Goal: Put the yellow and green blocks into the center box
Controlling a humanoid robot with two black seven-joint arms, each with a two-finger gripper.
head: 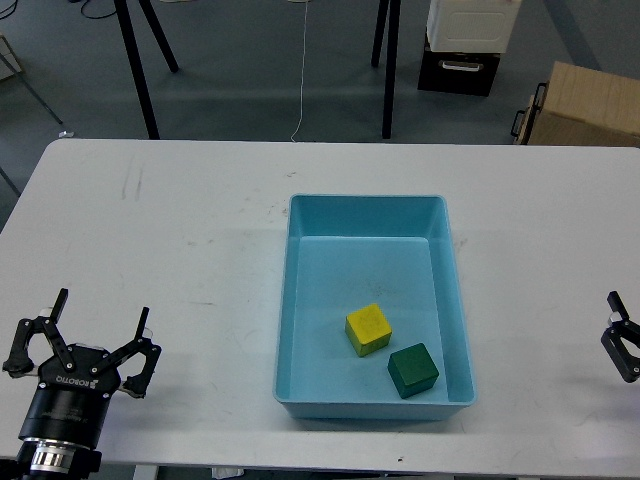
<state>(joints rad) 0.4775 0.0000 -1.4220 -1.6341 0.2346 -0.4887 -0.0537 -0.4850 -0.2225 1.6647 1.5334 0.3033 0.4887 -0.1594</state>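
A light blue box [300,300] stands in the middle of the white table. Inside it, near its front right, lie a yellow block [369,328] and a dark green block [413,369], close together. My left gripper [82,335] is at the table's front left, far from the box, open and empty with its fingers spread. My right gripper [620,345] shows only partly at the right edge of the view, away from the box; I cannot tell how its fingers stand.
Beyond the table's far edge stand black tripod legs [138,70], a wooden cabinet [585,105] at the right and a black-and-white case [465,45]. A white cable [302,70] runs on the floor.
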